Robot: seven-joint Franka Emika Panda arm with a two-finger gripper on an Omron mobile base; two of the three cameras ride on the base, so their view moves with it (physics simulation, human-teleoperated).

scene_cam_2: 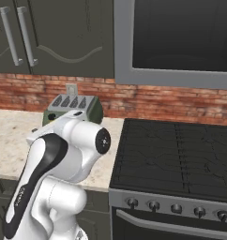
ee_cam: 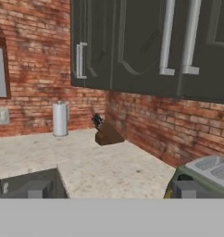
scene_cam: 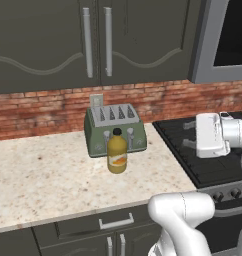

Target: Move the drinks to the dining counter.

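The yellow-orange juice bottle (scene_cam: 117, 151) with its black cap stands upright on the stone table (scene_cam: 43, 175), just in front of the green toaster (scene_cam: 114, 127) and touching or nearly touching it. The tool (ee_cam: 109, 189) hangs right of the toaster, fingertips well apart, holding nothing, facing a knife block (ee_cam: 106, 133) and paper towel roll (ee_cam: 60, 119).

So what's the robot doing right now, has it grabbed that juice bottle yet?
Gripper holds nothing; open. Juice bottle stands untouched on the wall counter, right in front of the toaster. Toaster close behind may crowd the grasp.
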